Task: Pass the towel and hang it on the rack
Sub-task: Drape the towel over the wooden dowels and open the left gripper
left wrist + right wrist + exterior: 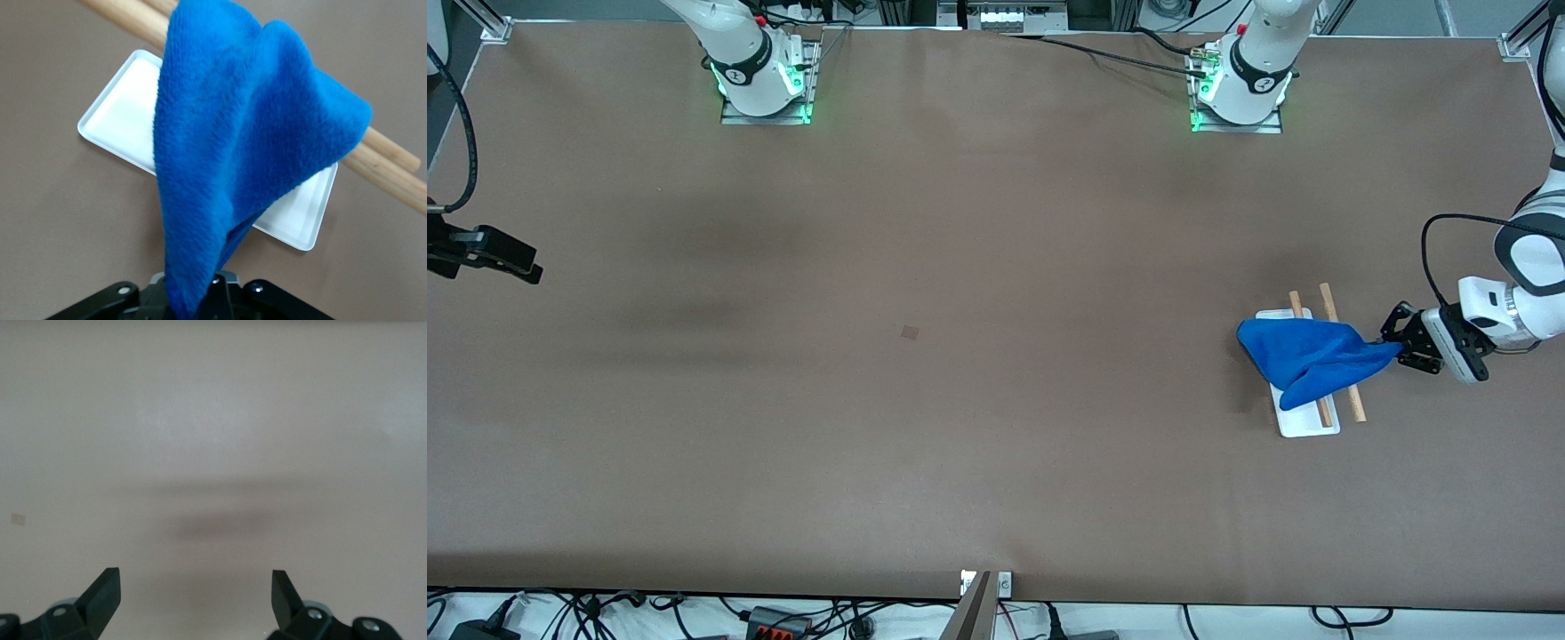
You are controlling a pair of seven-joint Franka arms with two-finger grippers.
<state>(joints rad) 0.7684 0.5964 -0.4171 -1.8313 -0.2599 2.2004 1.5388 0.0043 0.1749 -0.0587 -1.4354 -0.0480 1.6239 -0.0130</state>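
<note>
At the right of the front frame, a little below mid-height, I see the left gripper [1399, 348] clenched on one corner of the blue towel [1307, 356]. It hangs over the table just beside the rack [1307, 425], toward the left arm's end. The towel spreads from that pinched corner across the rack's two wooden rods [1328, 302], covering their middle stretch, with both rod ends sticking out above and below the cloth in the frame. Its wider end lies over the white tray base.

In the left wrist picture, the towel [240, 153] rises from the gripper [197, 300] at the bottom edge and fans out toward the top. It drapes over the rods [387, 157] that cross the upper part of the frame diagonally. The white tray [117, 117] shows on both sides of the cloth beneath it.

The right gripper [507, 258] waits at the left edge of the front frame, around mid-height, over bare brown table [960, 427] well apart from the rack. In the right wrist picture, I see its fingers [103, 590] spread wide at the bottom of the frame, with nothing between them.
</note>
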